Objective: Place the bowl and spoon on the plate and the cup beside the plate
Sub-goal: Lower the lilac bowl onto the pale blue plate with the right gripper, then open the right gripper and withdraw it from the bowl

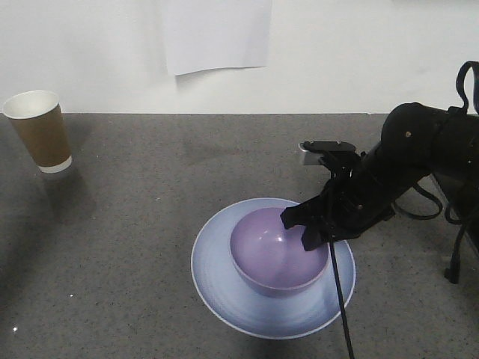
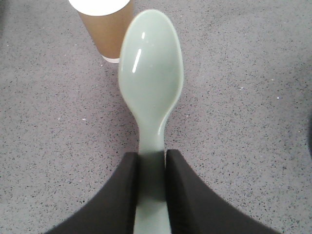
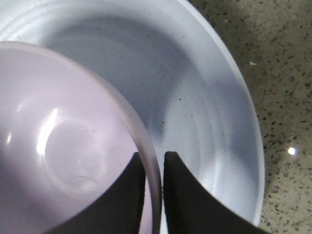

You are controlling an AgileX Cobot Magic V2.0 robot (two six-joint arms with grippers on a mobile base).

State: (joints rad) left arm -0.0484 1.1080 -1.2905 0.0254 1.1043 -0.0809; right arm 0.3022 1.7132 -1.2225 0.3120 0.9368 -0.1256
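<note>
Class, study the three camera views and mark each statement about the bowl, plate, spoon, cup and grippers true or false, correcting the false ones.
1. The bowl sits on the plate. True.
2. The spoon lies in the bowl. False: the left gripper holds it by the handle over bare tabletop, near the cup.
3. The right gripper is closed on the bowl's rim. True.
4. The cup lies on its side. False: it stands upright.
5. The cup touches the plate. False: it stands well apart from it.
</note>
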